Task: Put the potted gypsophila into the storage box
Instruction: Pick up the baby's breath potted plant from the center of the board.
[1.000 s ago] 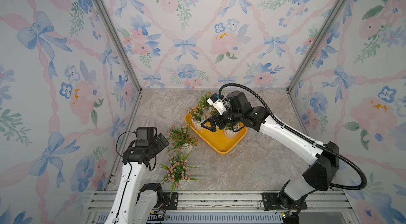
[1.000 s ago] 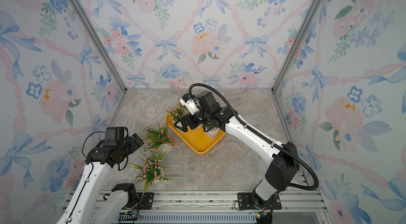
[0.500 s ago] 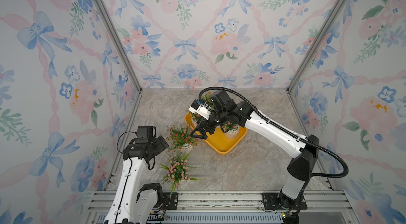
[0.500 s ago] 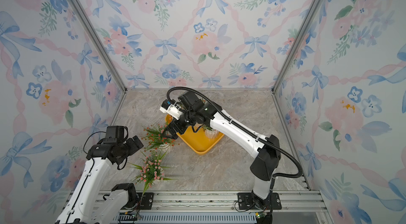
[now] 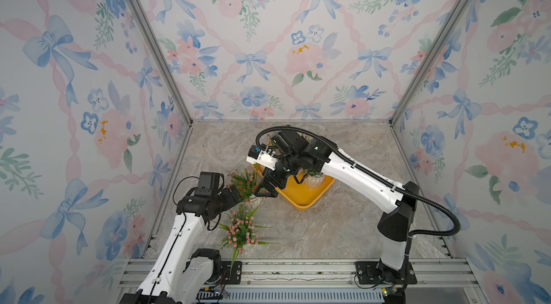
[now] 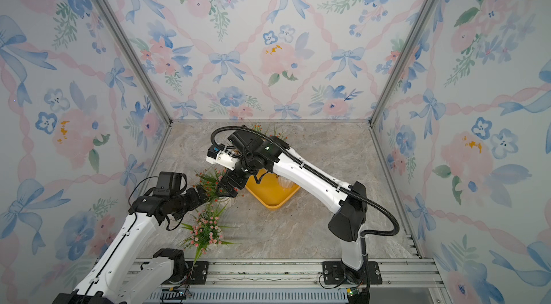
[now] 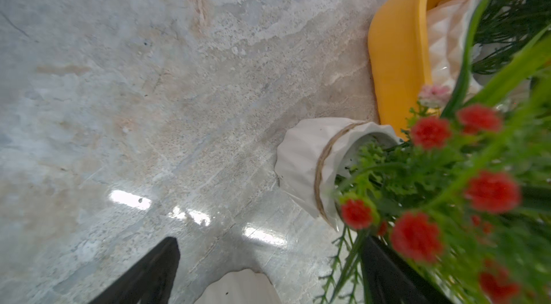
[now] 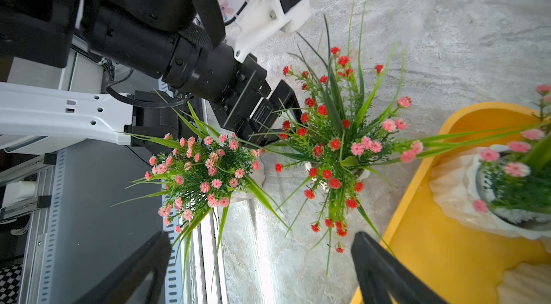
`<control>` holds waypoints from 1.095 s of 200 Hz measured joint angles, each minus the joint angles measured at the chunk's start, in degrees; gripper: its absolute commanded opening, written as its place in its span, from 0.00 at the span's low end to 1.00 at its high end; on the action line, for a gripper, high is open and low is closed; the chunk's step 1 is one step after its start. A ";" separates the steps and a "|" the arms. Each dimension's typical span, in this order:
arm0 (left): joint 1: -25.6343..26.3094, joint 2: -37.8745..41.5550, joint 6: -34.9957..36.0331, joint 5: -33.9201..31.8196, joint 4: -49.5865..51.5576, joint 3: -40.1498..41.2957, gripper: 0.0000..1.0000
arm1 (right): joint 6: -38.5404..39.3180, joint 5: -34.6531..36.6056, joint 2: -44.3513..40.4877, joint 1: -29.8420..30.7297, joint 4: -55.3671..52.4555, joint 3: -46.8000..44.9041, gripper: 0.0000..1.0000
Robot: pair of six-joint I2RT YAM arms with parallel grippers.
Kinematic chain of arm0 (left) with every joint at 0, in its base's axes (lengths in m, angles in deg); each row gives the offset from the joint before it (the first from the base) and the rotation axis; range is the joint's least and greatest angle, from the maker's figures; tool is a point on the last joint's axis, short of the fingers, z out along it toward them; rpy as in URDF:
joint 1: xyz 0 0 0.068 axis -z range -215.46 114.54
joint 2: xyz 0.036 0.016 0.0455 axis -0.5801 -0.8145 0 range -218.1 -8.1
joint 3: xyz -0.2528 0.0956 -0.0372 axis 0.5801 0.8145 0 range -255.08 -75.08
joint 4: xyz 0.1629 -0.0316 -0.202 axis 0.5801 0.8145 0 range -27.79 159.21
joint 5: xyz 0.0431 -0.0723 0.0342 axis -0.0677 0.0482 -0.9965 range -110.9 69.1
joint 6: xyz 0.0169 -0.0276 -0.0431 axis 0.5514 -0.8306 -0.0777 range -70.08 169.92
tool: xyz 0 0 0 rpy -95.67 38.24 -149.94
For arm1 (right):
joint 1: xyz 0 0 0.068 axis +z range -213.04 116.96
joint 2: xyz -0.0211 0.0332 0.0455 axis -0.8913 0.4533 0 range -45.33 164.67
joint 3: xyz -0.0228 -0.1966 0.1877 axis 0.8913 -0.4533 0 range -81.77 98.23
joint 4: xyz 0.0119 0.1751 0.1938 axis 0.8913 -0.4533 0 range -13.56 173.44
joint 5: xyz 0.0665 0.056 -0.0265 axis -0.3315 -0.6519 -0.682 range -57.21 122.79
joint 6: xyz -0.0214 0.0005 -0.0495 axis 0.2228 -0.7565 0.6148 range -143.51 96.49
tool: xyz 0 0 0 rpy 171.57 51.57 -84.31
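Looking across the table [image 5: 343,228], the storage box [image 5: 301,199] already holds pots [image 5: 316,179], while two more stand outside it. The left gripper [image 5: 235,191] and the right gripper [image 5: 267,192], jaws spread wide, both hover at the red-blossomed pot [image 7: 310,162] just beside the box. They might clash! Down front, the pink-blossomed pot [image 5: 241,229] risks a knock from the left arm, and those spiky leaves could snag a finger.

Enclosure: three walls [image 5: 268,34] papered in pastel watercolour flowers, blue bows and pink ribbon lattice, joined by aluminium corner posts [image 5: 155,43]; glossy grey-beige marble-effect floor [image 5: 343,228] carrying white light reflections [image 7: 131,199]; slotted aluminium rail [image 5: 298,269] along the near edge.
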 measured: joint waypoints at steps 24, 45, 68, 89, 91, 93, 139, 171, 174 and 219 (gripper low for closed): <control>1.27 -1.51 -1.44 0.13 -2.84 1.33 0.96 | 0.00 0.98 0.00 0.00 -0.76 0.00 0.97; 2.25 -3.61 -2.05 0.07 -4.92 1.42 0.95 | 0.26 2.10 0.00 0.00 -1.16 0.00 0.97; 3.30 -6.16 -2.29 -0.50 -6.88 1.36 0.92 | 0.42 3.08 0.00 -0.02 -1.27 -0.07 0.97; 4.09 -8.09 -2.93 -1.44 -8.44 1.11 0.88 | 0.37 3.26 -0.02 -0.04 -1.16 -0.96 0.97; 4.15 -8.24 -3.13 -1.46 -8.59 1.05 0.89 | 0.37 3.26 -0.02 -0.07 -1.16 -1.05 0.97; 4.22 -8.37 -3.17 -1.51 -8.72 1.03 0.88 | 0.37 3.26 -0.02 -0.07 -1.16 -1.18 0.97; 4.83 -9.01 -5.09 -3.56 -12.68 1.11 0.83 | -1.25 2.56 -1.11 -1.46 1.11 -4.42 0.97; 4.83 -8.98 -6.58 -4.42 -14.62 2.14 0.82 | -2.60 1.86 -3.02 -3.93 2.56 -7.08 0.97; 4.83 -9.01 -6.69 -4.44 -14.75 2.21 0.82 | -2.69 1.86 -3.15 -4.11 2.62 -7.15 0.97; 5.62 -10.51 -7.80 -4.85 -17.33 2.43 0.78 | -3.32 1.18 -4.22 -5.44 3.80 -7.21 0.97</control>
